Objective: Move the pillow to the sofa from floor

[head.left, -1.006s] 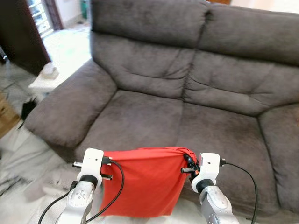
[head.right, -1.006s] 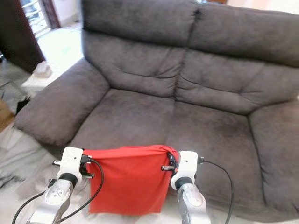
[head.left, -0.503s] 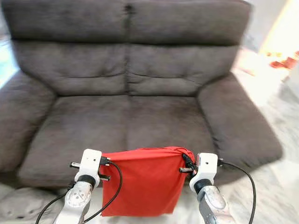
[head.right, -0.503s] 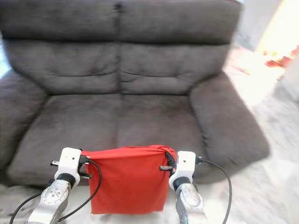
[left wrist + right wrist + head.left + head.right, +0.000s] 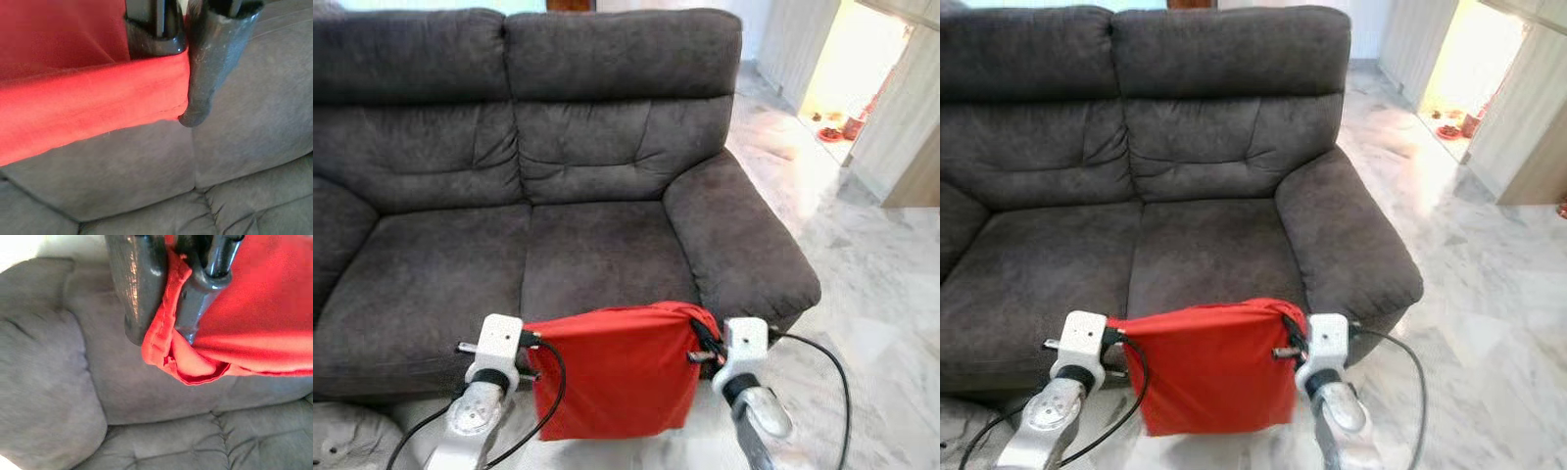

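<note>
Both grippers clamp a red pillow aloft before a grey sofa.

The left gripper (image 5: 183, 63) is pinched tight on one top corner of the pillow (image 5: 612, 377) and the right gripper (image 5: 164, 308) on the other, the cloth bunched between its black fingers (image 5: 137, 289). The pillow hangs flat, its top edge stretched level from arm to arm, its face toward the robot and its lower edge pointing down at the marble floor (image 5: 871, 294), just in front of the sofa (image 5: 558, 206) seat's front edge. Against the frame one second ago, the camera has swung: the sofa's right armrest (image 5: 734, 240) now stands in view, while the grip on the pillow is unchanged.
</note>
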{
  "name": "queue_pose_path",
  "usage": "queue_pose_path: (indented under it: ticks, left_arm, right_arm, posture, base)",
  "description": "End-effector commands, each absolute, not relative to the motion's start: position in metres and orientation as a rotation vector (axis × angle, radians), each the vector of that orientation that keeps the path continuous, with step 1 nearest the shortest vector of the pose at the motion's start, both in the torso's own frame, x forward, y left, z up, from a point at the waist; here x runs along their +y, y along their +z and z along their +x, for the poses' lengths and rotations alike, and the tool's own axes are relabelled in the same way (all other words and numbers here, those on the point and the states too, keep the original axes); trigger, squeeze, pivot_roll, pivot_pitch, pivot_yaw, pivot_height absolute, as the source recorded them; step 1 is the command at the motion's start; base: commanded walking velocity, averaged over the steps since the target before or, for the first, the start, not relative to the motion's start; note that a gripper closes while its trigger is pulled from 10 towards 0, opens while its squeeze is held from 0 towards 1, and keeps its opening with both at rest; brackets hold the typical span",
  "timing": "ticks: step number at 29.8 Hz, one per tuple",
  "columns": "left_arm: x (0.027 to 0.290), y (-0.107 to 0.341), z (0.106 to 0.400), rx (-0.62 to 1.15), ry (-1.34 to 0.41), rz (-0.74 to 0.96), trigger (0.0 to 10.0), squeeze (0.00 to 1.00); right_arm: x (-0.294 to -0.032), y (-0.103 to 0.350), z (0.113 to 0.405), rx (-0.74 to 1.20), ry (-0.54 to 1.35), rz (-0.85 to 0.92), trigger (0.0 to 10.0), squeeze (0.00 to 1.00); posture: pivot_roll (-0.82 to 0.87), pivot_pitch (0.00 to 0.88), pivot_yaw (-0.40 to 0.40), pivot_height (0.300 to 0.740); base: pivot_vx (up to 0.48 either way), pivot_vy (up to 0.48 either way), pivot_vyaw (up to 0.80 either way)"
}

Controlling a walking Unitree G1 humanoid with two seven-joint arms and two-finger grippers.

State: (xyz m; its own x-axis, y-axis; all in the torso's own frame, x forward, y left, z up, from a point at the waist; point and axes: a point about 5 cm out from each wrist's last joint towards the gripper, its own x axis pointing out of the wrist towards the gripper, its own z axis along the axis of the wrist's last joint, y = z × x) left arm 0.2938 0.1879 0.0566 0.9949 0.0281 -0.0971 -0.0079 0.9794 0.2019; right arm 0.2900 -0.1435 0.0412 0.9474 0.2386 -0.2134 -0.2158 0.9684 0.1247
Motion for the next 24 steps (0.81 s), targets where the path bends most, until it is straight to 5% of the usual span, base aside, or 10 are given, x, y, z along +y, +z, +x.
queue_pose_path:
  ticks: [1, 7, 24]
  left_arm:
    - [0.1972, 0.0666, 0.2970, 0.053, 0.060, 0.194, 10.0, 0.00]
    - [0.1974, 0.0665, 0.2976, 0.055, 0.046, 0.190, 10.0, 0.00]
    - [0.2044, 0.0696, 0.2945, 0.028, 0.084, 0.173, 10.0, 0.00]
  right_arm:
    - [-0.1456, 0.0592, 0.2985, 0.134, 0.227, 0.087, 10.0, 0.00]
    - [-0.1473, 0.0616, 0.2994, 0.121, 0.227, 0.118, 10.0, 0.00]
    - [-0.1400, 0.0630, 0.2983, 0.108, 0.306, 0.089, 10.0, 0.00]
  posture:
    - [0.11, 0.101, -0.011, 0.740]
    - [0.11, 0.100, -0.009, 0.740]
    - [0.11, 0.089, -0.003, 0.740]
  base:
    - [0.000, -0.375, 0.00]
    - [0.000, -0.346, 0.46]
    - [0.000, 0.000, 0.05]
